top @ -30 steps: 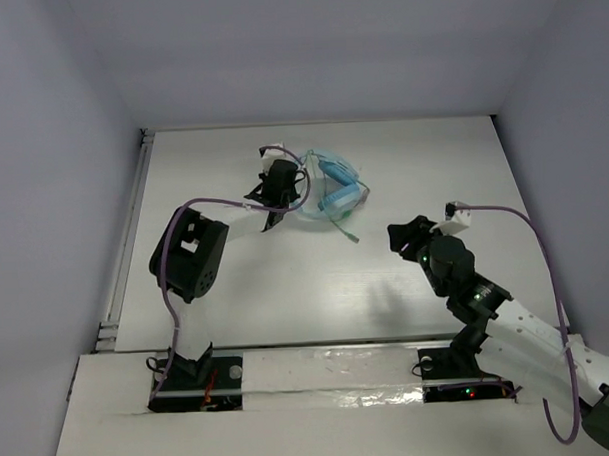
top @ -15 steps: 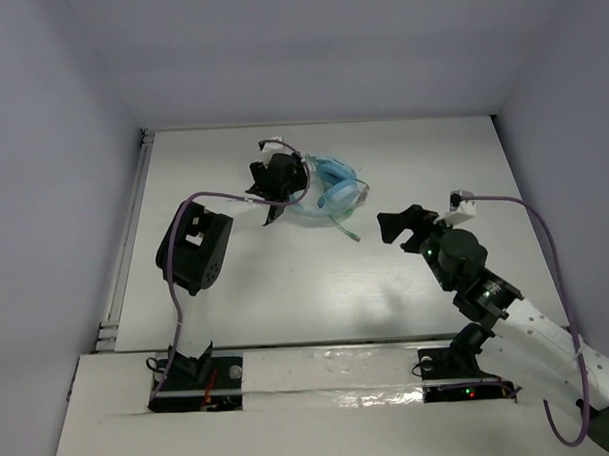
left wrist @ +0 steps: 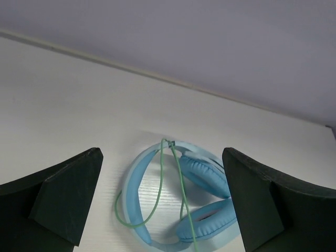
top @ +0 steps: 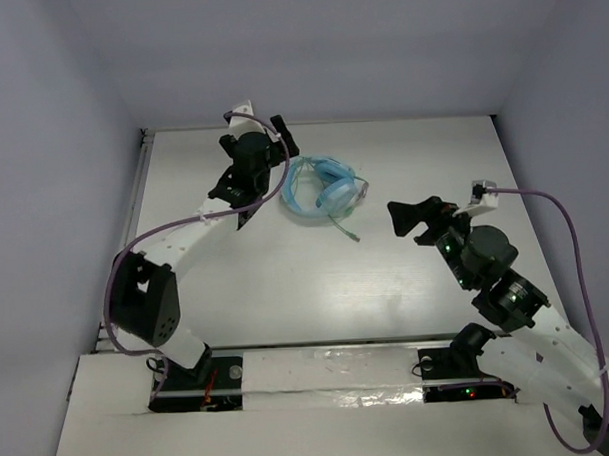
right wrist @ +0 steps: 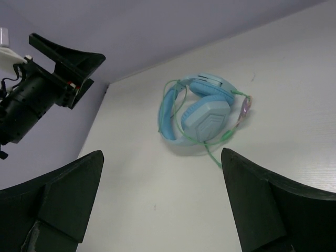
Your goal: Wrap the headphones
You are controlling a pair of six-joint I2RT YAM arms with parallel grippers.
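The light blue headphones (top: pixel 325 193) lie flat on the white table (top: pixel 287 289), earcups folded in against the headband. Their pale-green cable (left wrist: pixel 157 202) loops loosely over the headband, and its free end (top: pixel 351 232) trails toward the near side. My left gripper (top: pixel 240 197) hovers just left of the headphones (left wrist: pixel 206 179), open and empty. My right gripper (top: pixel 410 222) is open and empty too, off to their right. From there I see the headphones (right wrist: pixel 202 111) ahead between its fingers, and the left gripper (right wrist: pixel 59 64) at upper left.
A raised rail (top: pixel 136 224) runs along the table's left edge. Grey walls close in the back and both sides. Thick purple cables (top: pixel 549 214) arc off each arm. Both arm bases (top: pixel 190 377) sit at the near edge.
The left gripper has opened, let go of the headphones and drawn back to the left. The right gripper has opened fully and shifted slightly right. The headphones have settled flat.
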